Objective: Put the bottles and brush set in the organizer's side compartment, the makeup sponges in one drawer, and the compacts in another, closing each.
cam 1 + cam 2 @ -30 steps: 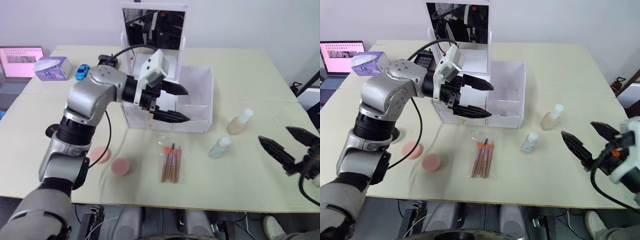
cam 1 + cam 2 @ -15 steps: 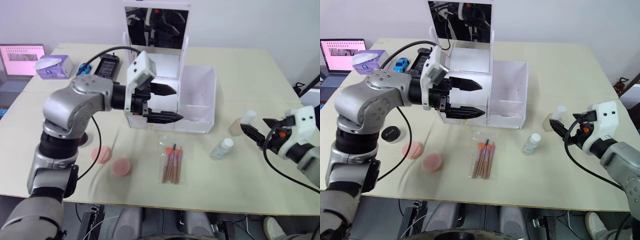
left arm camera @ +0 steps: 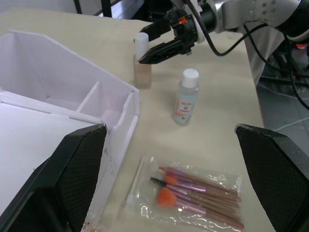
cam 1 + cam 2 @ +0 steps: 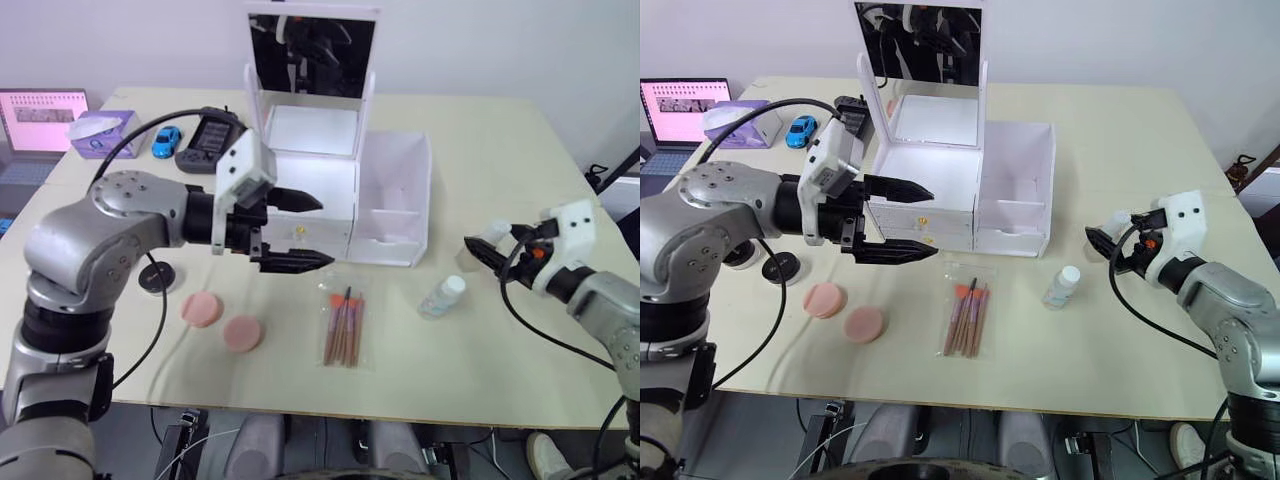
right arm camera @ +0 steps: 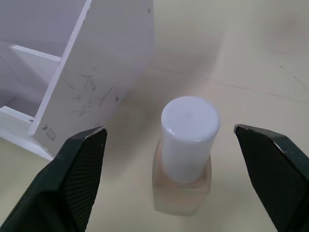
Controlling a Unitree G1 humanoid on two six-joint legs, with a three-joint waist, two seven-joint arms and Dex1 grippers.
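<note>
Right wrist view is showing the right gripper (image 5: 171,159) with its two black fingers spread wide, one on each side of the beige bottle (image 5: 185,159), neither touching it. That bottle is standing upright on the table (image 5: 251,58), white cap up, just beside the outer wall of the organizer (image 5: 96,63). From the head camera, the right gripper (image 4: 1110,243) is reaching in from the robot's right at the bottle's height.

Nearer the table's front edge, the clear squat bottle (image 4: 1061,286) is standing upright, apart from the beige one. The brush set (image 4: 965,318) is lying flat in its pouch in front of the organizer's drawers. The left gripper (image 4: 912,221) is hovering with its fingers apart and holding nothing, just before the drawer front (image 4: 925,229), pointing toward the side compartment (image 4: 1015,200), which is sitting open-topped on the organizer's right side.

Two makeup sponges (image 4: 824,299) are lying side by side on the table to the left of the brushes. Two compacts are sitting behind them. A purple tissue box (image 4: 105,134) and a blue toy car (image 4: 165,141) are resting at the far left.
</note>
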